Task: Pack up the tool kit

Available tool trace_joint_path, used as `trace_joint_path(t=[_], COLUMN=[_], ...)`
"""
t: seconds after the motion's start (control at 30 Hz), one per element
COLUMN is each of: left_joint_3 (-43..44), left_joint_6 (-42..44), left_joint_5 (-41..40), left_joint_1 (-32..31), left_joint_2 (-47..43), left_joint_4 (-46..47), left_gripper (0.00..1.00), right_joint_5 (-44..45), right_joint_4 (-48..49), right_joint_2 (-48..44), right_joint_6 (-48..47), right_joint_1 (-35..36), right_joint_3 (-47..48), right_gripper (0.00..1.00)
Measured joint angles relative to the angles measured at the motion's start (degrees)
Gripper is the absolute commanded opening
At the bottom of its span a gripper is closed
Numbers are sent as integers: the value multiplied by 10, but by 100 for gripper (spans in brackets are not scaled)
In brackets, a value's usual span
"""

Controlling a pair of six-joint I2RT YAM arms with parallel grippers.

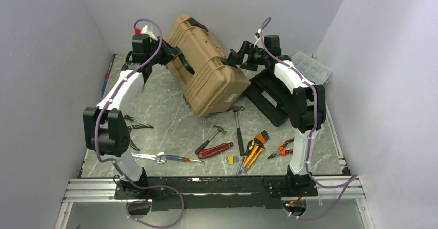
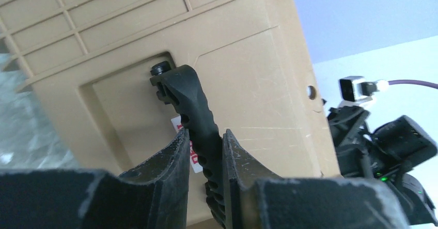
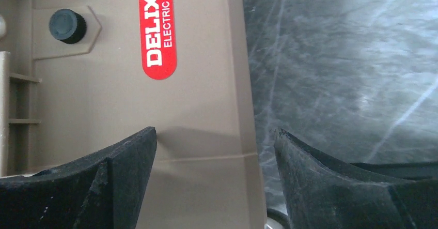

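Grey-green marbled counter [image 1: 170, 120], boxed in by plain pale-lilac walls [image 1: 46, 43] on L, R & back; alu rail [image 1: 206, 186] along near edge. Tan toolbox [image 1: 206, 66] at back centre, tilted up off the counter. L pincer [image 2: 204, 136] clamped on its black handle [image 2: 191, 100]. R pincer [image 3: 214, 136] spread wide at box edge, near red DELIXI label [image 3: 157, 30]. Black insert tray [image 1: 268, 97] just R of box; clear organiser case [image 1: 312, 66] back R. Hand tools [image 1: 227, 146] scattered across front.
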Motion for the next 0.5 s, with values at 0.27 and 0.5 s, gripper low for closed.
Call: trace_joint_path(t=[0.27, 0.5], left_joint_3=[106, 119], left_joint_6=[-3, 1], left_joint_5=[25, 63], left_joint_1=[-51, -80], left_joint_2=[60, 60], left_joint_4=[49, 78], left_gripper=[0, 0], right_joint_5=[26, 21], right_joint_4=[-7, -47], right_joint_2=[13, 21], right_joint_6=[-19, -48], right_joint_1=[-38, -19], right_joint_3=[-25, -27], right_gripper=[76, 73])
